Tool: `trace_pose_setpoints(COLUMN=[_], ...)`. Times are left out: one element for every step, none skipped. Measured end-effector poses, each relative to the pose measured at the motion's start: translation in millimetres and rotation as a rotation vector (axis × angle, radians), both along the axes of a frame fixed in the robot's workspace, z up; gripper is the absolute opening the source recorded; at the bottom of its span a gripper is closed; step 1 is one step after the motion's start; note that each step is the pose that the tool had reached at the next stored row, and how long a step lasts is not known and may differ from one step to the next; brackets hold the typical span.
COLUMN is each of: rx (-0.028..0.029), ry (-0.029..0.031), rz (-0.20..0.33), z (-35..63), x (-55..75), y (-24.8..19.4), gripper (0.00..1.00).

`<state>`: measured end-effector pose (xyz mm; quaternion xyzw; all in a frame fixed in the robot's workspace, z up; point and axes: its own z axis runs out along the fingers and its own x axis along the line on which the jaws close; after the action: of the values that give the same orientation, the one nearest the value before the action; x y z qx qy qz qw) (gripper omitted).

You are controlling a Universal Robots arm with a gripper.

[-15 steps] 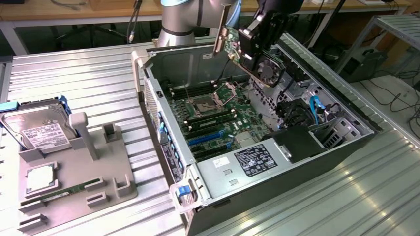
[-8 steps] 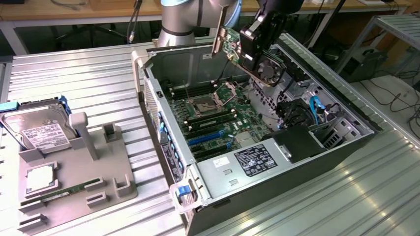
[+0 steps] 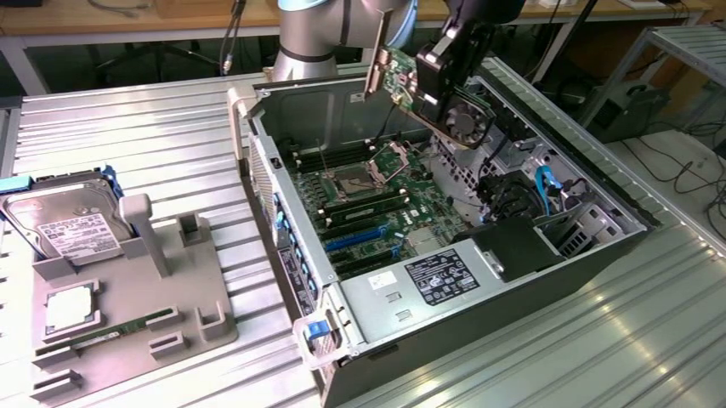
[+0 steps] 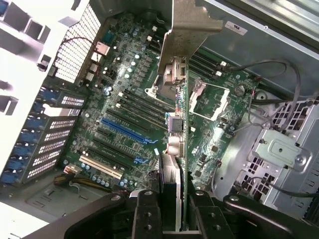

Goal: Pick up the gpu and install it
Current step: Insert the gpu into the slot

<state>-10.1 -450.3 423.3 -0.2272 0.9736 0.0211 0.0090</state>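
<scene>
The tool (image 4: 172, 199) is closed on the gpu (image 4: 177, 99), its two dark fingers (image 4: 147, 211) pinching the card's edge. The card hangs on edge, its silvery bracket (image 4: 188, 30) at the end away from the tool. In the exterior view the gpu (image 3: 396, 73) is held above the far end of the open computer case (image 3: 596, 187), clear of the motherboard (image 3: 375, 202) and its blue slots (image 3: 357, 238). On the bench (image 3: 148, 144), at the exterior view's left, a grey tray (image 3: 199, 319) carries a hard drive (image 3: 74, 228) and a memory stick (image 3: 108, 333).
</scene>
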Motion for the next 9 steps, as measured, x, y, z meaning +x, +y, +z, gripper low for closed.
trace_pose_setpoints(rx=[0.0000,0.0000,0.0000,0.0000,0.0000,0.0000,-0.0001,0.0000,0.0000], ry=[0.0000,0.0000,0.0000,0.0000,0.0000,0.0000,0.0000,0.0000,0.0000], rz=[0.006,0.011,0.017,0.077,0.143,0.202,0.251,0.326,0.390], z=[0.0,0.0,0.0,0.0,0.0,0.0,0.0,0.0,0.0], x=[0.0,0.0,0.0,0.0,0.0,0.0,0.0,0.0,0.0], y=[0.0,0.0,0.0,-0.2,-0.4,-0.5,-0.6,-0.6,-0.7], gripper=[0.28,0.28,0.28,0.28,0.28,0.28,0.28,0.28,0.28])
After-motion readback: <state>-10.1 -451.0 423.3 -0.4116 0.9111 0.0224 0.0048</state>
